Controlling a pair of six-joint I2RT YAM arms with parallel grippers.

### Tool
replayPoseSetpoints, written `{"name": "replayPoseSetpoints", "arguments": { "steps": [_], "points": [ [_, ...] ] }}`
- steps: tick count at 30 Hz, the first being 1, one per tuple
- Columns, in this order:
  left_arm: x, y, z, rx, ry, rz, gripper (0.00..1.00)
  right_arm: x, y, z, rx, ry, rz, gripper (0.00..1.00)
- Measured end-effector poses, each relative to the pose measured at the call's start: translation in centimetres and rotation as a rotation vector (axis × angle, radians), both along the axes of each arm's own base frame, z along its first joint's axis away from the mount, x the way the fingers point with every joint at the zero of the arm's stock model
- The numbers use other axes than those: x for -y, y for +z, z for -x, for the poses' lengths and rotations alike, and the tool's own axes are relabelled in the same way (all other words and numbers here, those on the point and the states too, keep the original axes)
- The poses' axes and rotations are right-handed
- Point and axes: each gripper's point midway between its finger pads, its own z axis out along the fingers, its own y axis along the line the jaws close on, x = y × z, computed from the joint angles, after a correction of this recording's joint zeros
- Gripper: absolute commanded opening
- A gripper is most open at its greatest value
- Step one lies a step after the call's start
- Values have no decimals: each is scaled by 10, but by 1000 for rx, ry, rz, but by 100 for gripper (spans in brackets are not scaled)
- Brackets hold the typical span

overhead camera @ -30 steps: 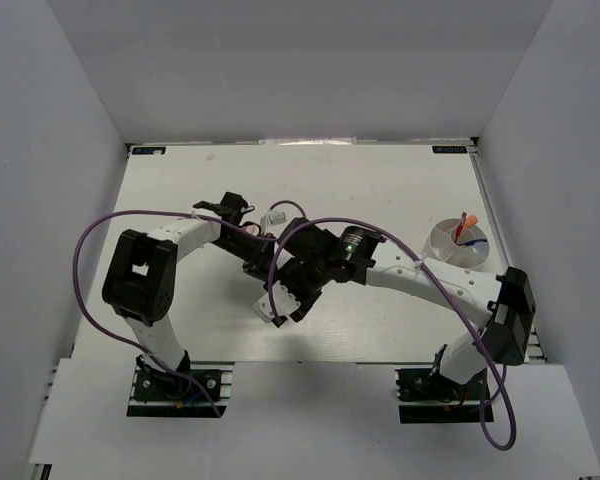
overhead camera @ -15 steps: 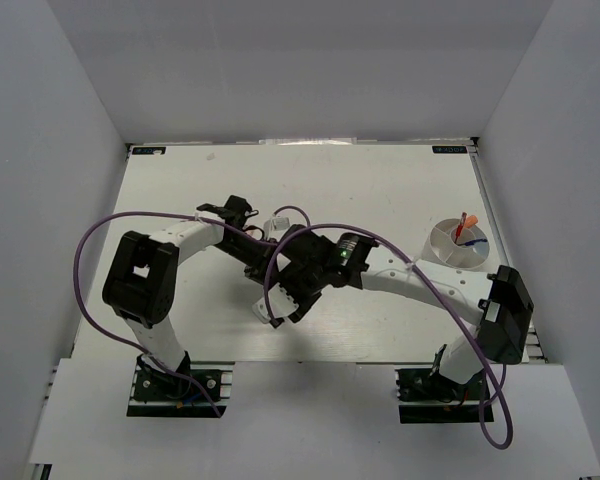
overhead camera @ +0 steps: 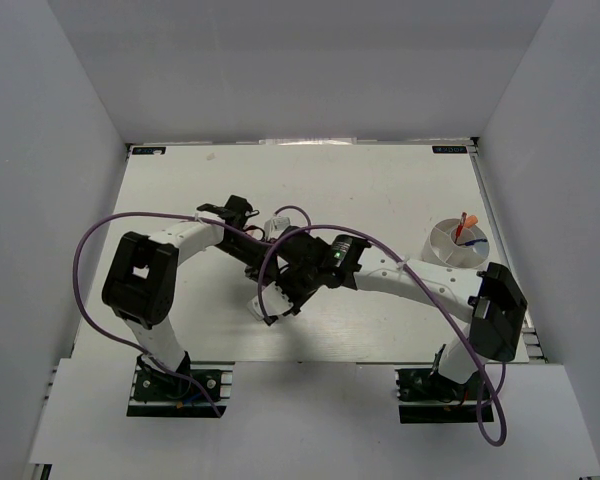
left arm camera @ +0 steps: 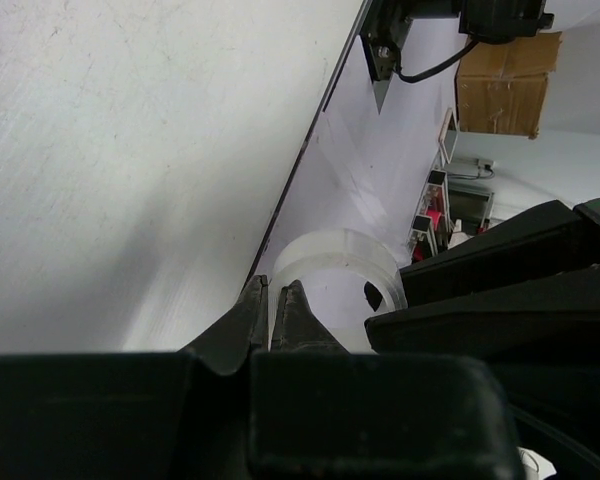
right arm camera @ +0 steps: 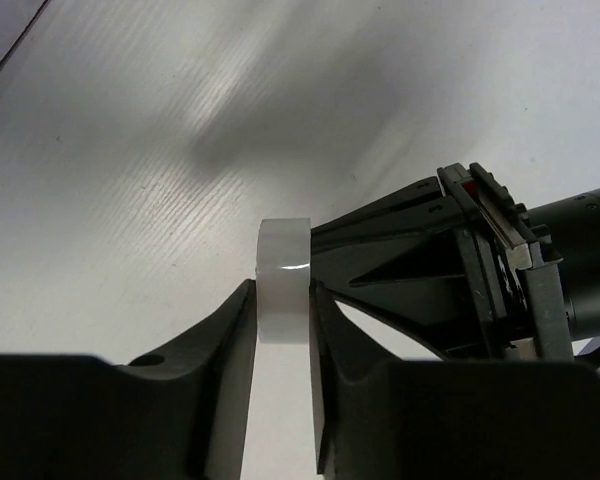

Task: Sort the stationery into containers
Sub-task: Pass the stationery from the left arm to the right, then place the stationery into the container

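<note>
Handover above the tabletop [overhead camera: 380,190]: my left hand [left arm camera: 277,292] pinches the tape ring [left arm camera: 335,258] by its wall; my right hand [right arm camera: 283,300] clamps its flat sides. Left should release squarely before right carries to the bowl [overhead camera: 435,250].

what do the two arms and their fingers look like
The left arm and right arm are built alike: white links joined by chunky black joint housings. A purple cable loops loosely along each arm. A small green light glows on the right arm's wrist. The fingers are black and wedge-shaped, and taper to narrow tips.
</note>
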Motion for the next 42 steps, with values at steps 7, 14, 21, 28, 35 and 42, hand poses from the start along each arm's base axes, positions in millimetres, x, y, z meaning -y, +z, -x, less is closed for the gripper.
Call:
{"name": "replayPoseSetpoints", "arguments": {
  "steps": [7, 14, 21, 28, 35, 42],
  "points": [
    [-1, -1, -2, 37, -7, -2, 98, -1, 1, -2, 6, -10, -9, 10],
    [-5, 3, -8, 79, 23, 5, 98, 4, 15, 3, 10, -6, -42, 6],
    [-4, 25, -30, 127, 61, 50, 98, 47, 11, 22, -55, -70, 11, 4],
    [-20, 30, -56, 134, 165, 61, 98, 124, 30, 55, -116, -188, 29, 3],
    [-23, 24, -67, 125, 194, 58, 98, 208, 20, 58, -69, -402, 113, 1],
    [-22, 16, -70, 106, 197, 53, 98, 252, 23, 42, -47, -633, 256, 1]
  ]
}}
